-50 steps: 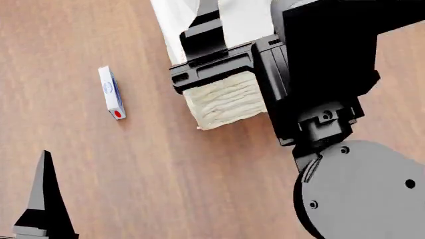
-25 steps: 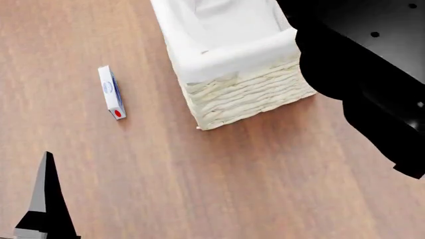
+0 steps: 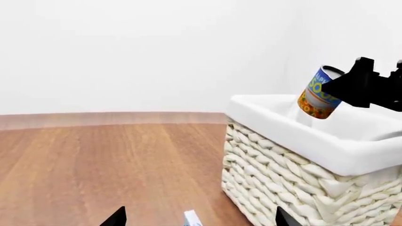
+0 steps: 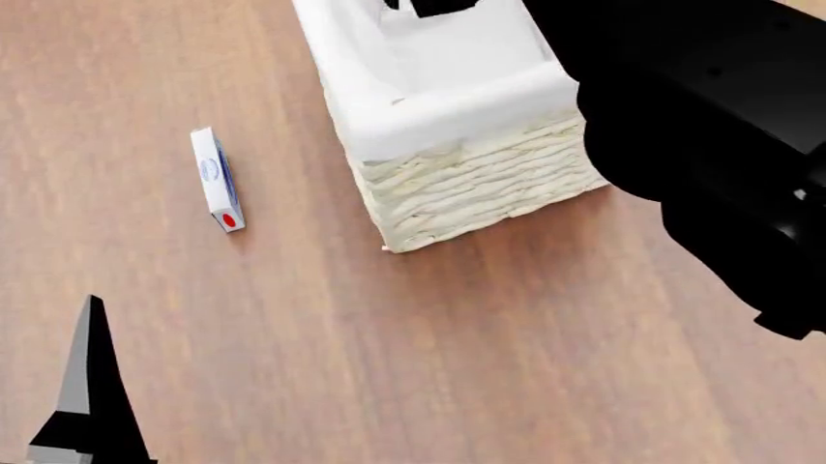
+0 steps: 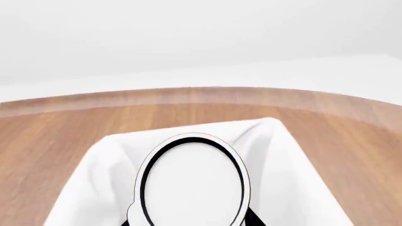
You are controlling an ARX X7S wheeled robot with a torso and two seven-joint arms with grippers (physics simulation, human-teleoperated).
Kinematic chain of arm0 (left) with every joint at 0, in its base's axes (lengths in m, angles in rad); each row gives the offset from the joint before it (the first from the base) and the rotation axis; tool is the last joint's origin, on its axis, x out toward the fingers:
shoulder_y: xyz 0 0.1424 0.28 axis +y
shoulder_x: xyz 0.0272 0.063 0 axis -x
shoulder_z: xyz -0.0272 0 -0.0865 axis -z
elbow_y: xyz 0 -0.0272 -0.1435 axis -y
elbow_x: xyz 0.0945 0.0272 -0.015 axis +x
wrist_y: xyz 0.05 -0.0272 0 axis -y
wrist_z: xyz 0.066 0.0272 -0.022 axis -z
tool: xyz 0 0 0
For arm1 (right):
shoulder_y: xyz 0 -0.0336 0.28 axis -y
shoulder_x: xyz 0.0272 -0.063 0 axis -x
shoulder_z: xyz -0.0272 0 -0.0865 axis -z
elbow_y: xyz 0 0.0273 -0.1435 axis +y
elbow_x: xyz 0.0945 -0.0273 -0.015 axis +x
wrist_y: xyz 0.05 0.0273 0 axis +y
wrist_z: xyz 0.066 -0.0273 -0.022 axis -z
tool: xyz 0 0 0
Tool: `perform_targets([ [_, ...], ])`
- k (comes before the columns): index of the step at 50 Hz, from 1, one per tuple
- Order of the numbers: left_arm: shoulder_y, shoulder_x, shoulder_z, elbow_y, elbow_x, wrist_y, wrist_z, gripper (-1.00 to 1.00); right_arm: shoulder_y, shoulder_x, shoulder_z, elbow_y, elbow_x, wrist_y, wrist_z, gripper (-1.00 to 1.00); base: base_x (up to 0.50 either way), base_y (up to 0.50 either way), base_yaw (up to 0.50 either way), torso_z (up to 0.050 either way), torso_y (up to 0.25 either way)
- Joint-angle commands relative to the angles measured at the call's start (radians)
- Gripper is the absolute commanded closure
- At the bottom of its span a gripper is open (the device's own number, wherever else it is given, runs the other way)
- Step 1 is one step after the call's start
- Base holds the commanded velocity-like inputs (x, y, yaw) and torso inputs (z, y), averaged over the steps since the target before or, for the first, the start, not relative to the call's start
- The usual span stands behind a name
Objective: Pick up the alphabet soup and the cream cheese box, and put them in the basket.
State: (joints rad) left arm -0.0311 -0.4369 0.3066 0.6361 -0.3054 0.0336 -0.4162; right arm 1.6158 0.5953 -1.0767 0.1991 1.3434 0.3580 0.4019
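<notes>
The alphabet soup (image 3: 319, 93), a blue and orange can, hangs tilted over the open top of the basket (image 3: 295, 174). My right gripper (image 3: 342, 89) is shut on it. In the right wrist view the can's pale top (image 5: 191, 181) fills the middle, with the basket's white liner (image 5: 94, 188) below it. The cream cheese box (image 4: 217, 180) lies flat on the wooden floor, left of the basket (image 4: 465, 184). My left gripper (image 3: 199, 220) is open and low, its fingertips (image 3: 118, 217) some way short of the box.
The wooden floor (image 4: 387, 348) spreads all round the basket. My right arm (image 4: 697, 116) is a large black mass across the right of the head view. One left finger (image 4: 91, 396) shows at the lower left. A white wall (image 3: 125, 52) stands behind.
My right arm has swung back and to the right, uncovering the basket's front in the head view; its gripper now shows at the top edge. The box and left finger have not moved.
</notes>
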Motion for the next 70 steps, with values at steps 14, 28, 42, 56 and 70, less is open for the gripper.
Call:
perform_targets([
  [14,0.0,-0.003,0.003,-0.002,0.002,0.0,-0.008,-1.0,-0.032,0.002,-0.001,0.0,-0.068,-0.003,-0.021,1.0,0.0,0.0,0.0,0.0,0.001],
  [28,0.0,-0.006,0.007,0.002,0.003,0.001,-0.01,-1.0,-0.036,0.009,-0.005,-0.011,-0.075,0.0,-0.016,1.0,0.0,0.0,0.0,0.0,0.001],
  [42,-0.002,-0.008,0.009,0.004,0.004,-0.002,-0.015,-1.0,-0.021,0.002,-0.01,0.003,-0.086,0.012,-0.022,1.0,0.0,0.0,0.0,0.0,0.001],
  [56,0.003,-0.012,0.011,0.01,0.007,0.0,-0.02,-1.0,-0.023,0.0,-0.01,-0.002,-0.082,0.019,-0.03,-1.0,0.0,0.0,0.0,0.0,0.0],
  [70,0.005,-0.014,0.014,0.011,0.006,0.002,-0.022,-1.0,-0.049,0.006,-0.014,-0.023,-0.094,0.005,-0.024,-1.0,0.0,0.0,0.0,0.0,0.0],
])
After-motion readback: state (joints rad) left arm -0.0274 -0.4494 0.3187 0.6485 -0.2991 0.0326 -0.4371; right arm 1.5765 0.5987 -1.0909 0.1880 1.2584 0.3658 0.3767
